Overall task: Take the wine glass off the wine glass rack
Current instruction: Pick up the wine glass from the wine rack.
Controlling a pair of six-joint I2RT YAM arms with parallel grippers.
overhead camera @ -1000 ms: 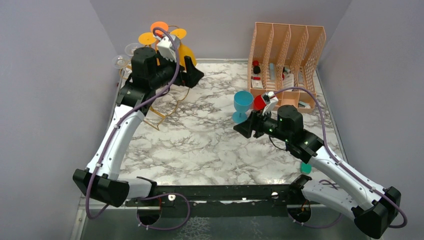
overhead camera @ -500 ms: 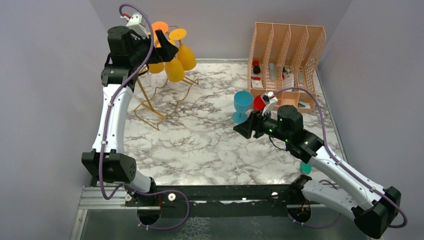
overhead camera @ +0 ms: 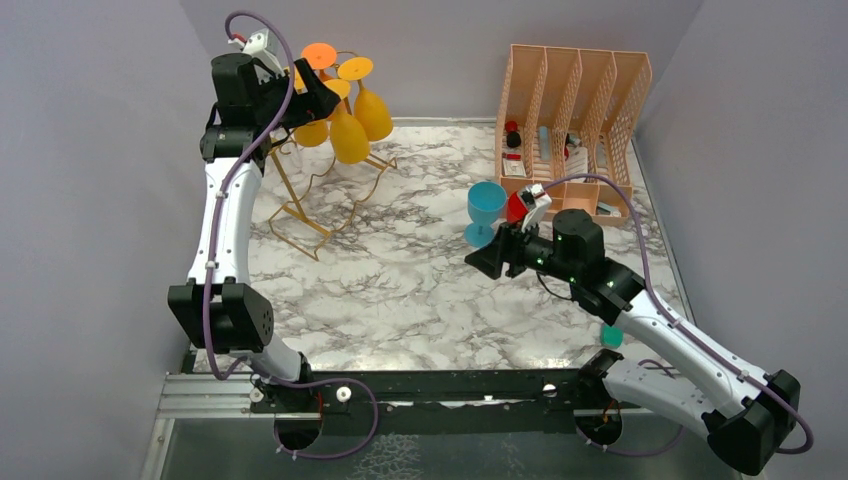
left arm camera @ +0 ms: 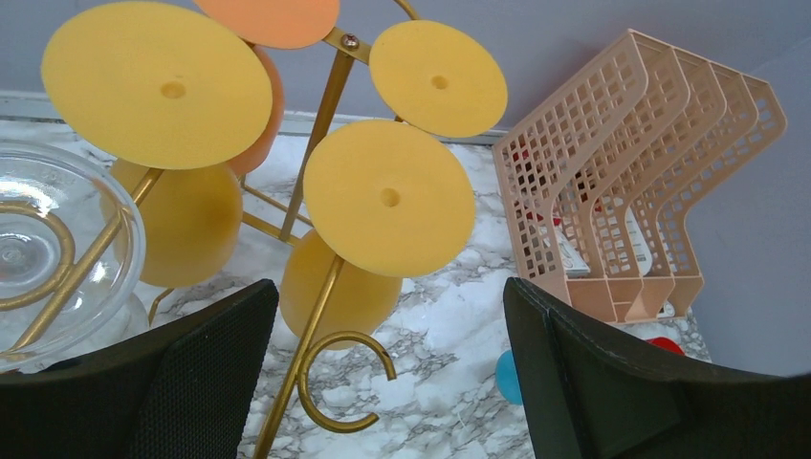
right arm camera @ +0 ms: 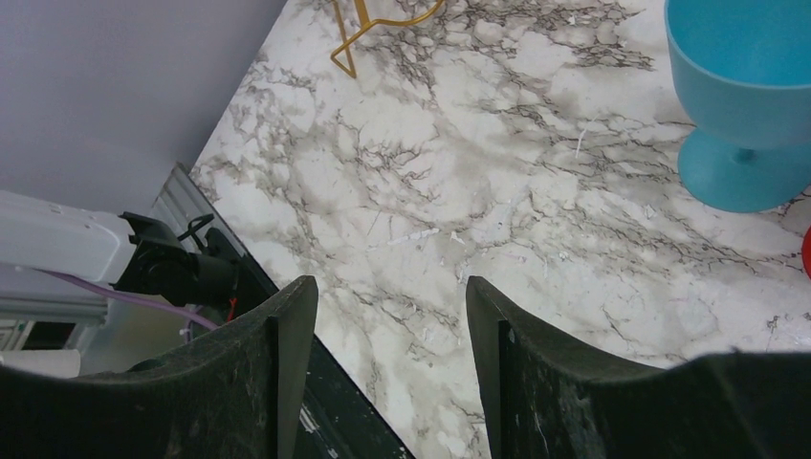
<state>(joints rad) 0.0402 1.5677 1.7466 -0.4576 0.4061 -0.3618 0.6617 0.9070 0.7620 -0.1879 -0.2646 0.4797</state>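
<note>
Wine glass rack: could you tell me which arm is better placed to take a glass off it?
Left. Left claw is open, facing the rack's yellow glasses; right claw sits by the blue cup.
</note>
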